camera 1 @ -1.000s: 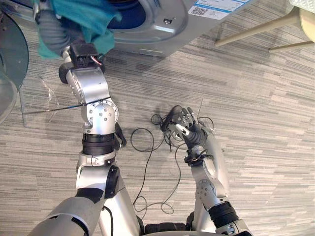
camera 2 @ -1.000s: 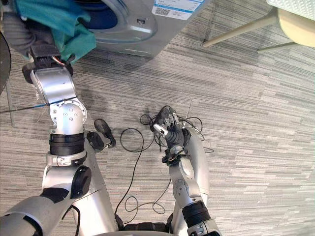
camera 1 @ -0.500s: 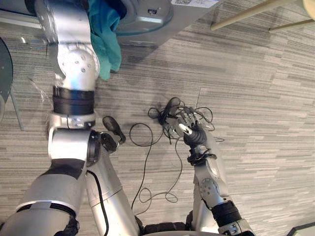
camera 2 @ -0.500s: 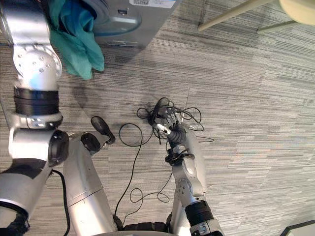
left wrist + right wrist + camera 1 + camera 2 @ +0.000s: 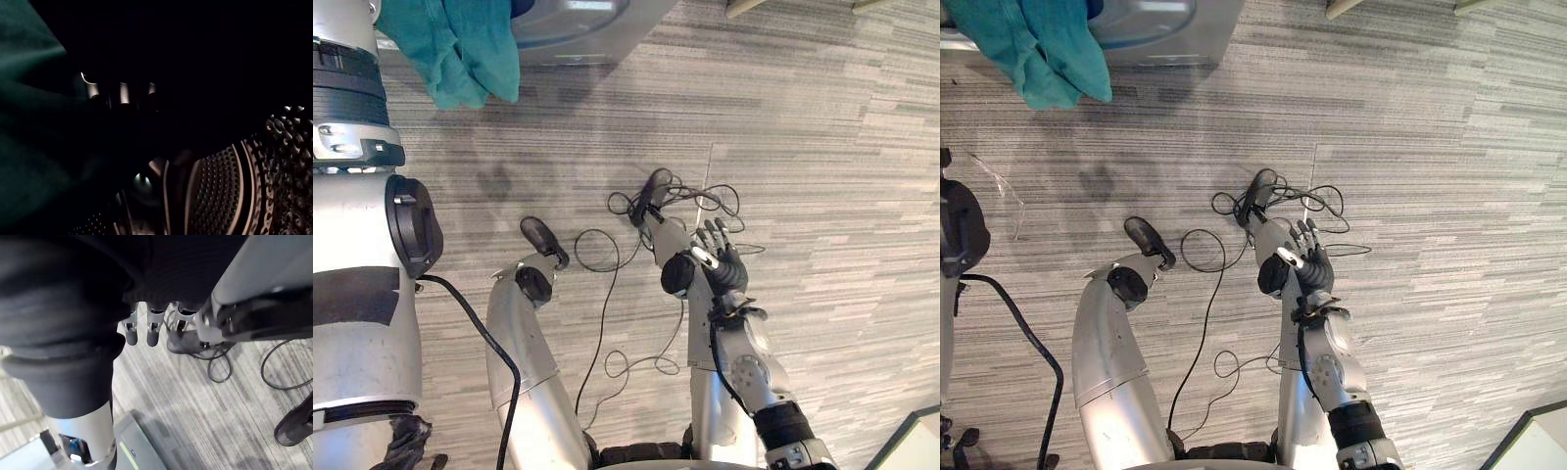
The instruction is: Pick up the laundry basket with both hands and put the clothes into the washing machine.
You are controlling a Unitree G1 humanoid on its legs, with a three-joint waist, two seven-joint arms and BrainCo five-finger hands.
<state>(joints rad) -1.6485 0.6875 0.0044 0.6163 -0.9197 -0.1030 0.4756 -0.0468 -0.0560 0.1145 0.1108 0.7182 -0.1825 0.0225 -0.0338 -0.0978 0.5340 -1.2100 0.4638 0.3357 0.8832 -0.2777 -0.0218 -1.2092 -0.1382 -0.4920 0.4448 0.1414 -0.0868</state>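
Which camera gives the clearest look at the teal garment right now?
The left eye view. There the teal garment hangs well lit beside the washing machine, with its folds and lower edge plain. The right eye view shows much the same from slightly aside. The left wrist view catches it as a dim green fold in darkness.

Striped grey floor [image 5: 822,147] — pale wooden leg [image 5: 1340,9]

1. Two head cameras, set side by side, look straight down from above at the striped floor [image 5: 822,147]; both catch the washing machine [image 5: 578,20], the teal cloth [image 5: 460,49] and the right hand [image 5: 719,262].
2. The left wrist camera sits in darkness, pressed close to the teal cloth.
3. The right wrist camera looks from very near along its fingers [image 5: 152,333], down to the same floor.
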